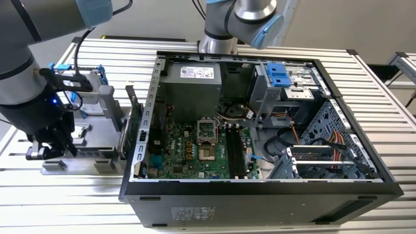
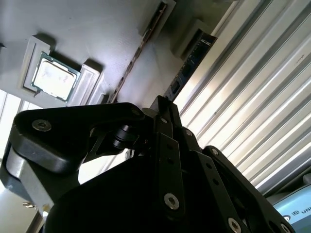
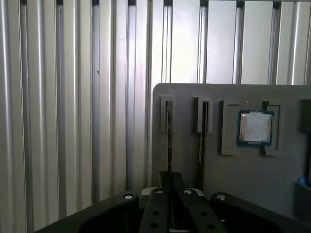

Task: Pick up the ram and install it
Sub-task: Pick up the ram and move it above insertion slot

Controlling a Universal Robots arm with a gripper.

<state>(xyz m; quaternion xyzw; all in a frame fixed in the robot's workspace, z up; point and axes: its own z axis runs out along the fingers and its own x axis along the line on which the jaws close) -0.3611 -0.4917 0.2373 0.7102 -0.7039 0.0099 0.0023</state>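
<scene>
**Exterior view.** Ribbed metal tabletop (image 1: 383, 122). Open computer case (image 1: 260, 187) lying on its side, motherboard (image 1: 188, 151) exposed, and its black memory slots (image 1: 234, 151) are unfilled. At 9 o'clock of the case is a grey parts holder (image 1: 97, 151) carrying a drive in a blue bracket (image 1: 91, 92) and a green card (image 1: 133, 122) standing on edge. The claw (image 1: 52, 146) hangs low over the holder's end farthest from the case, with the arm above it.

**Second wrist view.** The claw (image 2: 163, 109) is in the foreground. The ram (image 2: 189, 63), a dark-blue stick, is held on edge in the claw's tips, above the slot nearest the holder's rim. Beyond that rim is the tabletop (image 2: 252, 97). A processor chip (image 2: 52, 75) sits in its own pocket, well apart from the ram.

**First wrist view.**
- The ram (image 3: 168, 136) is seen edge-on as a thin dark line above the holder (image 3: 233, 170).
- Its long axis runs straight out from the claw (image 3: 170, 177), on the claw's own midline.
- The ram's near end is in the claw's tips.
- A second thin card (image 3: 204, 126) stands parallel in the neighbouring slot.
- The chip (image 3: 255, 127) lies beyond that.
- The tabletop (image 3: 73, 97) lies alongside.

**Claw state.** It is closed on the ram.

**Status (judged).** The ram is lifted, and installation is not begun.
</scene>
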